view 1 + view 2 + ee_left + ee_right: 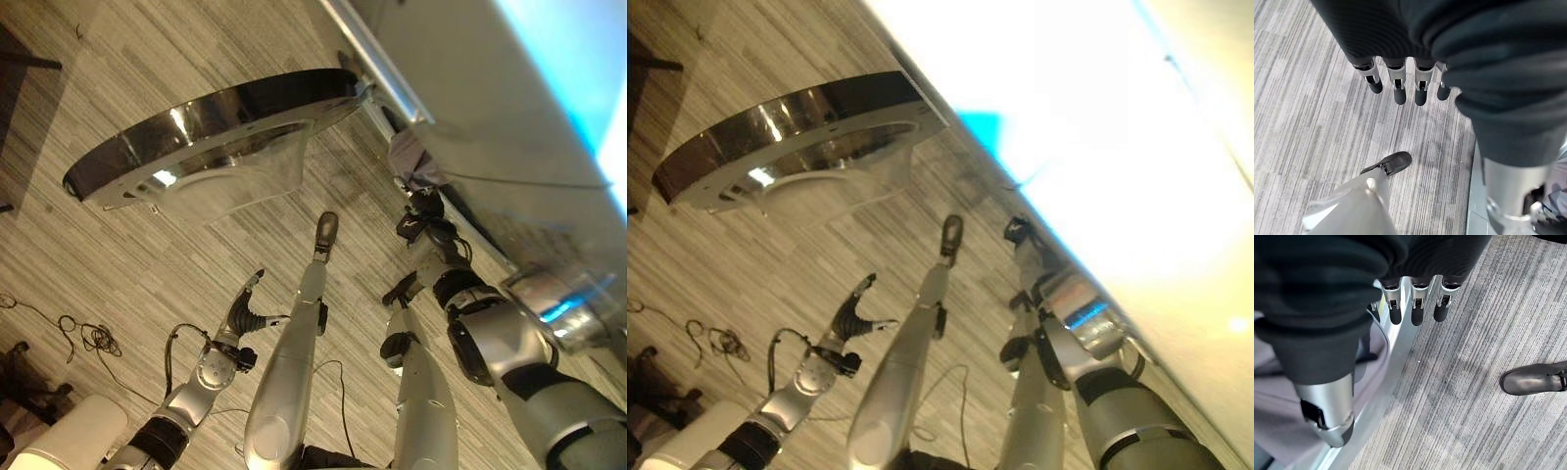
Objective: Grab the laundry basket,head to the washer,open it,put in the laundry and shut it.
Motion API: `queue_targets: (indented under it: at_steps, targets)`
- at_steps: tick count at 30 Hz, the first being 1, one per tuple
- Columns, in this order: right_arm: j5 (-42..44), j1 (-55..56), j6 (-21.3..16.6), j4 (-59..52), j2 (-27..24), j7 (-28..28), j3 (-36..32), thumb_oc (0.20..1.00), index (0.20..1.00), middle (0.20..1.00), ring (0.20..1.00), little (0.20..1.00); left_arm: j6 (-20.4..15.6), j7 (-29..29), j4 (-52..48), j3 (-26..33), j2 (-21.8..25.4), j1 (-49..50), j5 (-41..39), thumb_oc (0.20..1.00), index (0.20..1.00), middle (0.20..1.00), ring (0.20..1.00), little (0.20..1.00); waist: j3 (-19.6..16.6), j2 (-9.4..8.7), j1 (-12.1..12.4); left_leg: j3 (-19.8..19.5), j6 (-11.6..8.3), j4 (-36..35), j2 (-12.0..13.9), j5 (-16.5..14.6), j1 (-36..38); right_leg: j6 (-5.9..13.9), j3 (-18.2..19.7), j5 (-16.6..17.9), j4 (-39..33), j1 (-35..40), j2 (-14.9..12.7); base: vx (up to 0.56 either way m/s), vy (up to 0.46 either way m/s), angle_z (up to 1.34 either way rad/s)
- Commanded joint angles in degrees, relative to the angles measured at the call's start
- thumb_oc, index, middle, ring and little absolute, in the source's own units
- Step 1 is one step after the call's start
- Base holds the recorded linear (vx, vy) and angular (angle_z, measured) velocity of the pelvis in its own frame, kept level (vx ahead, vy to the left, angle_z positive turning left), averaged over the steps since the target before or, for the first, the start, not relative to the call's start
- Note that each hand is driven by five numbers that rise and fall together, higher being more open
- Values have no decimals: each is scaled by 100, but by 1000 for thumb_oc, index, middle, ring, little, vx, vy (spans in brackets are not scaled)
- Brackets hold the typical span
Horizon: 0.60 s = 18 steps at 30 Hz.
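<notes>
In the upper left of the left eye view the washer door (211,137) hangs swung wide, a round, chrome-rimmed disc with a clear bowl in its middle, its hinge side meeting the washer's pale front (490,108), which runs diagonally down the right of the frame. Against that front, around the middle right of the frame, a bunch of greyish laundry (411,162) sits at the mouth of the machine, and the right robot hand (426,217) is just below it, close in against the opening; its wrist view shows fingers (1418,313) hanging fairly straight beside the metal rim, with grey cloth (1268,396) lying past the thumb, and I see nothing gripped. The left robot hand (245,311) is low in the lower left of the frame, well apart from the washer, fingers (1399,90) relaxed and straight over the striped carpet (118,245), holding nothing. I cannot make out the basket. To my eye the loading is near its end, and what matters next is the laundry at the opening, for the right robot hand to close on; the door lies up and to the left of both hands, its flat face turned away from me, its swing line running back to the hinge at the upper middle. The left robot hand seems better placed to reach its free edge.
</notes>
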Motion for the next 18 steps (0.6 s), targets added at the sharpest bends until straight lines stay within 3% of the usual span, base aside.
queue_targets:
  at_steps: [1, 7, 9, 11, 15, 17, 18]
  targets:
    - [447, 24, -396, -165, -236, -168, 25, 1000, 1000, 1000, 1000, 1000, -69, 91, -126, -269, 44, -36, -194, 1000, 1000, 1000, 1000, 1000, 53, 347, 46, 388, 239, -152, -563, -481, 257, -165, 403, -964, 243, 609, 607, 14, 4, 9]
    - [895, -298, -687, -334, -344, -289, -161, 1000, 1000, 1000, 1000, 1000, -77, 156, -139, -247, 51, -78, -225, 1000, 1000, 1000, 1000, 1000, 53, 359, 74, 344, 246, -159, -580, -471, 222, -163, 378, -1004, 323, 558, 585, 15, 4, 6]
    - [983, -369, -740, -358, -357, -287, -209, 831, 831, 831, 831, 831, -79, 161, -138, -246, 45, -104, -234, 1000, 1000, 1000, 1000, 1000, 53, 364, 77, 345, 249, -171, -584, -470, 218, -161, 375, -1006, 325, 550, 582, 3, 4, 2]
    - [1203, -477, -932, -567, -421, -309, -335, 592, 592, 592, 592, 592, -86, 168, -150, -224, 8, -110, -278, 1000, 1000, 1000, 1000, 1000, 53, 379, 76, 345, 253, -159, -603, -479, 230, -161, 391, -1017, 376, 543, 568, 0, 0, 0]
    - [1209, -532, -1065, -811, -564, -311, -272, 536, 536, 536, 536, 536, -98, 160, -144, -178, 3, -81, -277, 1000, 1000, 1000, 1000, 1000, 53, 362, 82, 348, 255, -145, -606, -487, 241, -162, 381, -1020, 396, 541, 558, 0, 0, 0]
    - [1165, -587, -1138, -1015, -632, -348, -200, 407, 407, 407, 407, 407, -104, 160, -117, -170, -1, -92, -283, 1000, 1000, 1000, 1000, 1000, 53, 342, 65, 363, 254, -141, -602, -491, 255, -163, 392, -1020, 404, 540, 561, 0, 0, 0]
    - [1105, -635, -1234, -1276, -704, -375, -139, 300, 300, 300, 300, 300, -111, 167, -101, -133, 2, -115, -285, 1000, 1000, 1000, 1000, 1000, 53, 313, 43, 376, 252, -137, -589, -493, 259, -159, 395, -1006, 394, 544, 559, 0, 0, 0]
